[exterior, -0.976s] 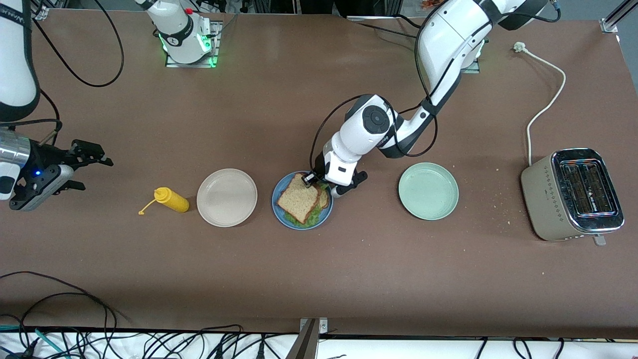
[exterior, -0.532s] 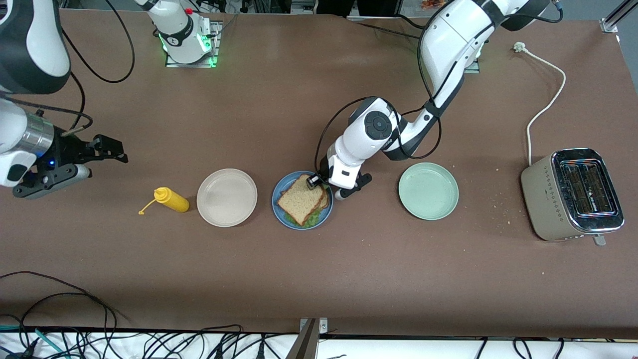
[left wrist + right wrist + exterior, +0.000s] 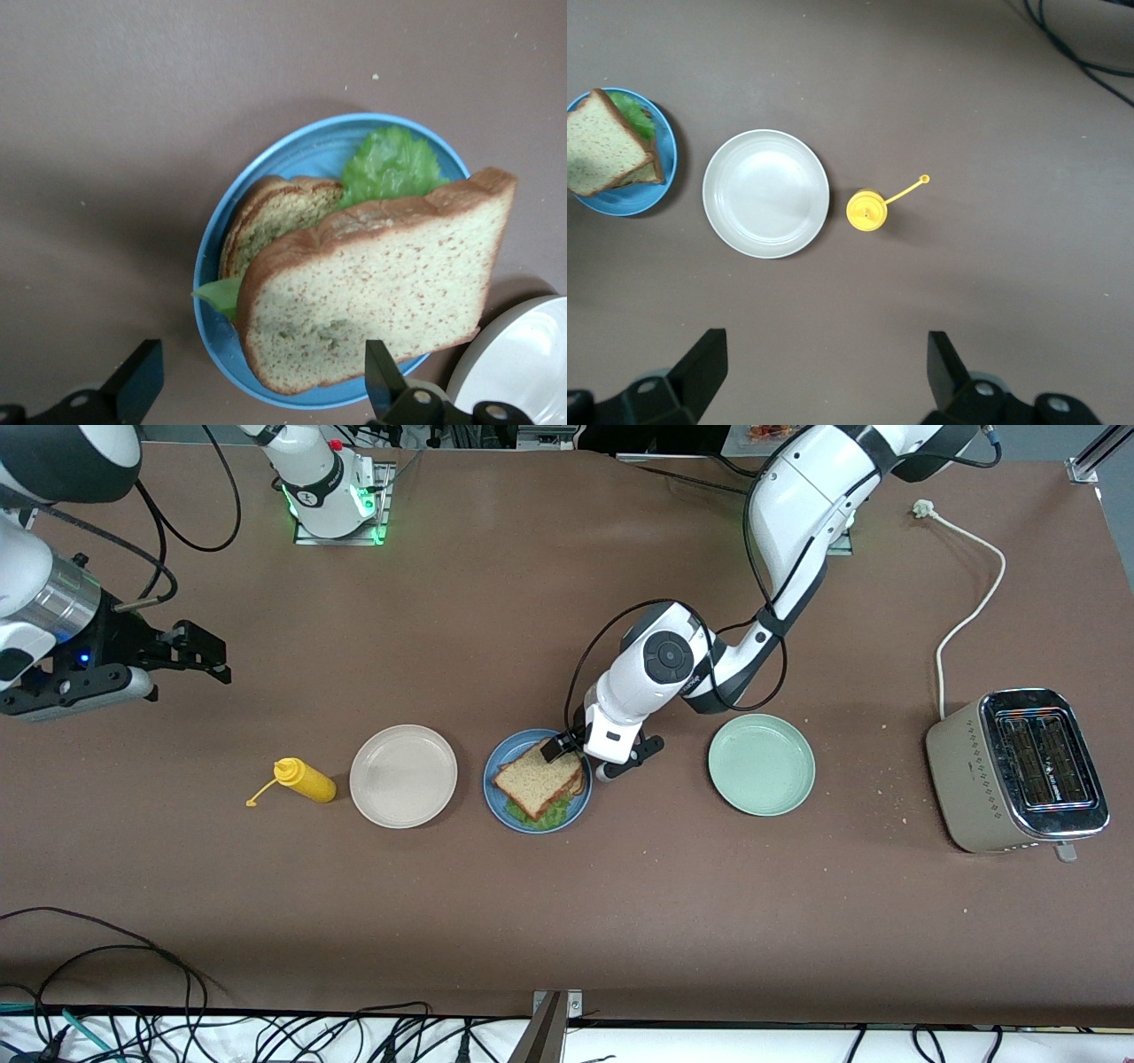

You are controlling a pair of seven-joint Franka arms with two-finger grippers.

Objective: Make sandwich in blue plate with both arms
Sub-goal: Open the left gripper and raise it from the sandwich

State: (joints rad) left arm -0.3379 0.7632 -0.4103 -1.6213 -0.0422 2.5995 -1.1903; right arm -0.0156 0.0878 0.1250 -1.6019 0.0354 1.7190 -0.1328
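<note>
The sandwich (image 3: 538, 783) lies on the blue plate (image 3: 496, 793), its top slice askew, so lettuce (image 3: 390, 164) and the lower slice (image 3: 279, 212) peek out. Just above its farther corner, the left gripper (image 3: 580, 757) hovers with fingers (image 3: 383, 376) spread wide, touching nothing; the plate's rim under them is partly cut off. The beige plate (image 3: 403, 776) and yellow bottle (image 3: 304, 779) sit toward the right arm's end. The right gripper (image 3: 190, 657) rises over bare tabletop (image 3: 567, 921), fingers (image 3: 700, 363) apart and empty.
</note>
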